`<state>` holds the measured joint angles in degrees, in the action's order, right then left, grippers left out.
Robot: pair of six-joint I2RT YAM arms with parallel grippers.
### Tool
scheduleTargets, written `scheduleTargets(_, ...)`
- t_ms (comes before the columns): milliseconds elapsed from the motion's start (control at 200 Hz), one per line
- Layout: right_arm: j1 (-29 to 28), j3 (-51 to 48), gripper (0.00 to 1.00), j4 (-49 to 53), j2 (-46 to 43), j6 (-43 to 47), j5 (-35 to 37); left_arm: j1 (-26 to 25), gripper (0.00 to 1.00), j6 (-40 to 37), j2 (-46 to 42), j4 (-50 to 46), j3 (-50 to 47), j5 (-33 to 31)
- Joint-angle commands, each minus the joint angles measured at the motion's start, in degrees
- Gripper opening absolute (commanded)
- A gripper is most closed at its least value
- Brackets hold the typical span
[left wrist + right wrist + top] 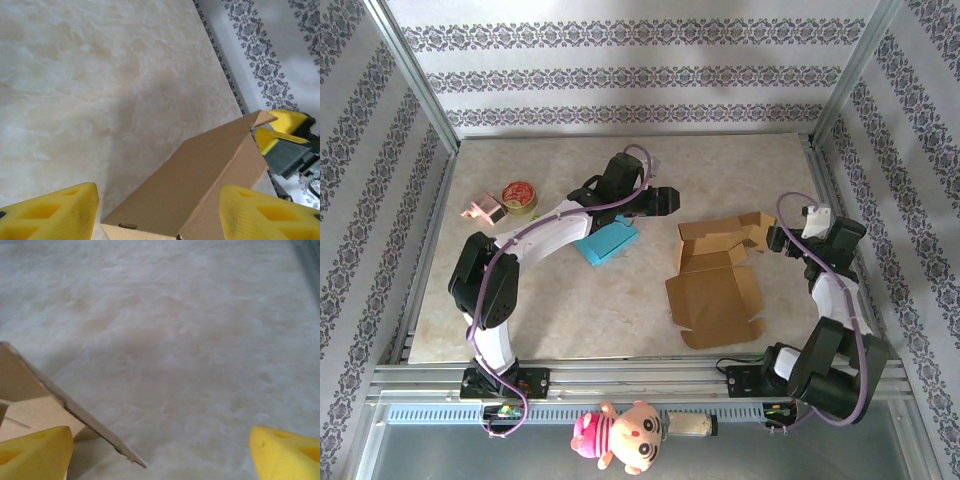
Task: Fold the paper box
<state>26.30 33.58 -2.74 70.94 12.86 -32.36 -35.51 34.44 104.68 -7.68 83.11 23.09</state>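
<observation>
The paper box is brown cardboard, partly raised, lying right of the table's middle with its lid flap spread flat toward the near edge. My left gripper hovers just beyond the box's far left corner. In the left wrist view its yellow fingers stand wide apart and open, and the box's long side panel runs ahead between them. My right gripper is at the box's right end. It is open, and a raised cardboard flap stands beside its left finger.
A blue flat packet lies under the left arm. A tape roll and a small pink object sit at the far left. A plush doll lies on the rail in front. Metal frame posts and patterned walls enclose the table.
</observation>
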Motion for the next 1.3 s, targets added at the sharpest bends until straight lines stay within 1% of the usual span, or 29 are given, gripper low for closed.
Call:
scheduleTargets(0,-0.76,3.89,0.87,2.28,4.67,8.05,-10.88,0.50,0.65,-2.39,-2.09,-0.03,-0.02,3.59)
scheduleTargets(35,-1.20,4.73,0.85,2.55,5.95,9.17,-11.19,0.53,0.65,-2.75,-2.36,0.24,-0.43,4.04)
scheduleTargets(125,-2.87,6.27,0.83,3.81,7.59,12.92,-7.61,0.53,0.65,-3.85,-3.29,0.68,-1.55,4.16)
scheduleTargets(175,-3.43,7.25,0.75,5.79,8.46,15.25,-7.62,0.53,0.65,-4.88,-3.45,0.91,-1.90,5.13)
scheduleTargets(250,-4.09,9.17,0.53,10.40,9.15,17.50,-8.01,0.53,0.68,-7.19,-3.02,-0.60,-0.96,7.47)
scheduleTargets(290,-4.41,8.96,0.41,10.27,8.39,17.18,-7.95,0.53,0.70,-9.06,-2.42,-1.88,0.12,10.48)
scheduleTargets(340,-5.16,7.45,0.26,8.82,6.97,16.74,-8.03,0.27,0.76,-13.53,-1.54,-4.11,1.65,13.93)
scheduleTargets(375,-5.89,6.49,0.14,8.38,6.00,17.11,-7.44,0.06,0.79,-17.38,-1.32,-6.17,2.42,14.61)
scheduleTargets(395,-6.47,6.07,0.10,8.60,5.58,17.47,-7.00,-0.20,0.81,-19.49,-1.37,-7.40,2.76,14.22)
scheduleTargets(410,-6.93,5.86,0.08,8.84,5.29,17.88,-6.72,-0.27,0.83,-21.15,-1.48,-8.11,2.90,13.91)
scheduleTargets(490,-9.76,4.94,0.06,8.88,4.18,19.85,-5.28,-0.35,0.91,-29.34,-2.22,-9.40,2.58,14.10)
scheduleTargets(545,-11.97,5.30,0.03,8.33,4.27,20.31,-5.07,-0.44,0.95,-35.39,-2.51,-13.00,3.94,13.03)
scheduleTargets(620,-15.27,6.81,0.00,7.32,5.59,21.55,-5.88,-0.39,0.97,-39.93,-3.09,-17.71,6.04,7.41)
scheduleTargets(670,-17.80,8.38,0.00,6.25,7.11,22.27,-5.36,-0.06,0.97,-40.46,-3.75,-19.01,6.59,4.32)
scheduleTargets(759,-21.77,12.88,0.00,6.44,11.44,23.33,-4.52,0.91,0.98,-40.14,-4.40,-21.67,7.42,3.63)
scheduleTargets(859,-24.61,18.25,0.00,6.52,16.37,24.18,-5.52,1.14,1.00,-42.54,-3.37,-27.68,9.22,5.75)
scheduleTargets(919,-26.25,21.40,0.00,7.01,19.34,24.35,-4.19,1.31,1.00,-42.96,-1.26,-32.01,12.02,6.59)
scheduleTargets(1024,-28.52,24.65,0.00,7.25,22.87,24.34,-3.50,1.32,1.00,-41.62,4.62,-39.36,19.32,8.05)
scheduleTargets(1074,-29.26,25.54,0.00,6.64,23.90,23.52,-3.21,1.16,1.00,-40.15,6.98,-41.14,21.96,8.48)
scheduleTargets(1129,-29.87,26.32,0.00,6.17,24.91,22.88,-2.85,1.01,1.00,-38.41,8.75,-41.81,23.41,6.82)
scheduleTargets(1214,-30.51,27.53,0.00,6.13,26.12,22.26,-1.57,0.42,1.00,-37.08,9.95,-42.37,23.85,6.46)
scheduleTargets(1294,-30.61,28.28,0.00,6.04,26.92,21.28,-0.34,-0.53,0.98,-35.11,10.99,-42.68,24.09,1.70)
